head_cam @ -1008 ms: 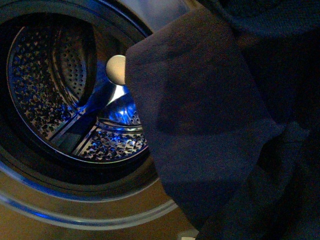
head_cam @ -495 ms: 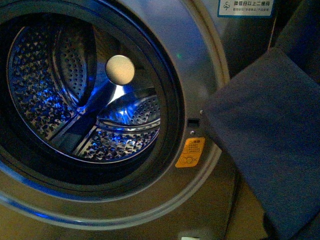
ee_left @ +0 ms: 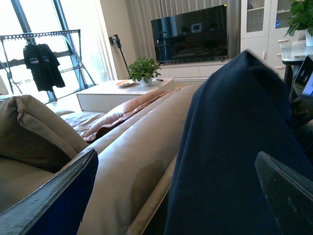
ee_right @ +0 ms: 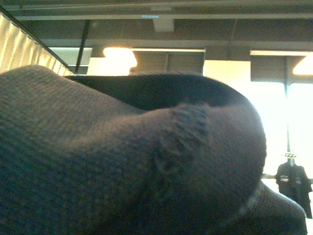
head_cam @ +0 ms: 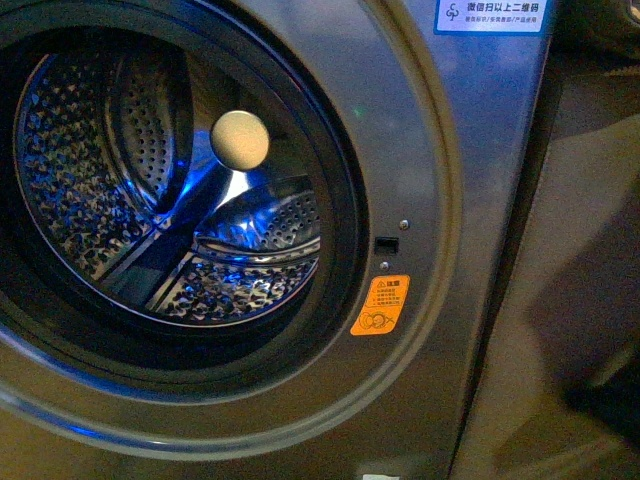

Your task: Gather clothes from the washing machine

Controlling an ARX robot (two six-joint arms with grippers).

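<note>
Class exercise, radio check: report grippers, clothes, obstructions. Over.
Left gripper open, navy clothes hanging ahead. Right gripper unseen, fabric over its camera. Washing machine drum empty, nothing blocking.

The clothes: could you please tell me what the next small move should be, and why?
Probably carry the clothes away from the washing machine toward a drop-off. The drum shows no fabric, while navy cloth hangs before the left wrist camera and dark fabric fills the right wrist view, so it looks out already.
</note>
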